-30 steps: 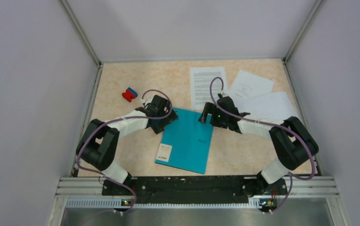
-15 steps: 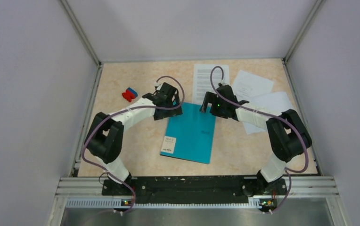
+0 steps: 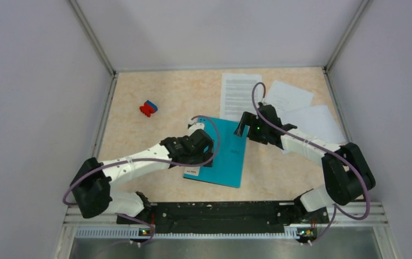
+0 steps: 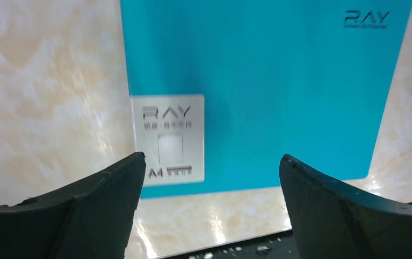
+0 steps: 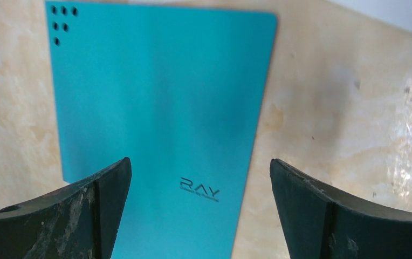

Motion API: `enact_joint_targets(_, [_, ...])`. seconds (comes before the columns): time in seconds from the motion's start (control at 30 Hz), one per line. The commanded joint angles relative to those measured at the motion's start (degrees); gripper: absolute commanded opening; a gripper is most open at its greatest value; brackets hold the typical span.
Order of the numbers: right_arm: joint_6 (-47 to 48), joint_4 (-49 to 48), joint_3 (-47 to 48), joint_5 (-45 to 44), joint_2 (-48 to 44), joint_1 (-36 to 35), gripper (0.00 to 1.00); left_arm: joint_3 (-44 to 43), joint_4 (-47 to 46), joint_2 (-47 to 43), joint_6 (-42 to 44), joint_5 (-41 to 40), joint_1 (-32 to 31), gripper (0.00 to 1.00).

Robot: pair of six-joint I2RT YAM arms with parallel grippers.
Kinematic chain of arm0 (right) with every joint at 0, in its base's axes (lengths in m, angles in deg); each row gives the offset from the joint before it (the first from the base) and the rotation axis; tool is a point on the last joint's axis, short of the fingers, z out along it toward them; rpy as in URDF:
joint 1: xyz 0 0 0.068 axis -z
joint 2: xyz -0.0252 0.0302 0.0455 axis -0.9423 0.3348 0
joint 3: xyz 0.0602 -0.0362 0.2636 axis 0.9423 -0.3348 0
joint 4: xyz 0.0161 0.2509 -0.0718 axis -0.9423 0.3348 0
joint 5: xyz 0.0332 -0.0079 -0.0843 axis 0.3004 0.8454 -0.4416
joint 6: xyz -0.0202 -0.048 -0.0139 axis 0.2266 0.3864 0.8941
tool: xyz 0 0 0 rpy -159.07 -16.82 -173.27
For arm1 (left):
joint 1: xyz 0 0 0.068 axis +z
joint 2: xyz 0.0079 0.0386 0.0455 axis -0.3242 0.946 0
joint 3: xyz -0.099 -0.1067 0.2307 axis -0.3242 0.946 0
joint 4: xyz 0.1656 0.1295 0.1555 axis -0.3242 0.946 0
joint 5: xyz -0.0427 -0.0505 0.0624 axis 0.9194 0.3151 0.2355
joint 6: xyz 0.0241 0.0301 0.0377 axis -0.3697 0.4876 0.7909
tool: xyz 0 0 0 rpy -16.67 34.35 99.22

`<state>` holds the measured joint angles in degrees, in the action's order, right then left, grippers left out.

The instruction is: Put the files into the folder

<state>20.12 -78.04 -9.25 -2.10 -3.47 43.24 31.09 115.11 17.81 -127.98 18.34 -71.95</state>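
Observation:
The folder (image 3: 226, 156) lies shut and flat on the table, teal side up, with its white label (image 4: 167, 139) at the near left corner. My left gripper (image 3: 204, 156) hovers open over that near left part, and its fingers frame the label and the near edge (image 4: 212, 157). The right gripper (image 3: 241, 128) hangs open above the folder's far right corner, with the printed logo between its fingers (image 5: 199, 162). Three files lie beyond it: a densely printed sheet (image 3: 239, 96) and two nearly blank ones (image 3: 286, 96) (image 3: 314, 121). Neither gripper holds anything.
A small red-and-blue block (image 3: 148, 108) sits at the far left of the table. White walls close in the left, right and back sides. The black base rail (image 3: 209, 210) runs along the near edge, just below the folder in the left wrist view.
The left arm swung from the folder's far left corner down to its near left part. The right gripper drifted a little right. The folder shifted slightly away early on, then stayed.

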Motion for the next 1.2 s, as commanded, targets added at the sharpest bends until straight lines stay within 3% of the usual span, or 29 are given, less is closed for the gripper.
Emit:
enact_joint_targets(0.0, [-1.2,-1.4,-2.6,2.2,-2.7,-0.3,0.98,6.9,0.3,-8.2,-24.3,2.2,-1.7,0.98])
enact_joint_targets(0.17, [-1.5,-2.4,-5.6,1.9,-5.6,-2.0,0.98,20.1,-6.8,-20.0,-42.7,0.8,-3.8,0.95])
enact_joint_targets(0.4, [-2.9,-5.4,-10.6,1.8,-7.9,-4.1,0.98,33.3,-16.0,-29.9,-57.9,-1.4,-5.5,0.9])
enact_joint_targets(0.7, [-5.9,-10.6,-13.3,2.9,-7.3,-6.1,0.97,43.0,-32.9,-30.9,-62.7,-4.2,-6.4,0.83])
enact_joint_targets(1.17, [-8.3,-14.0,-15.4,2.5,-5.8,-9.1,0.96,49.4,-45.0,-30.7,-64.1,-6.0,-6.9,0.62])
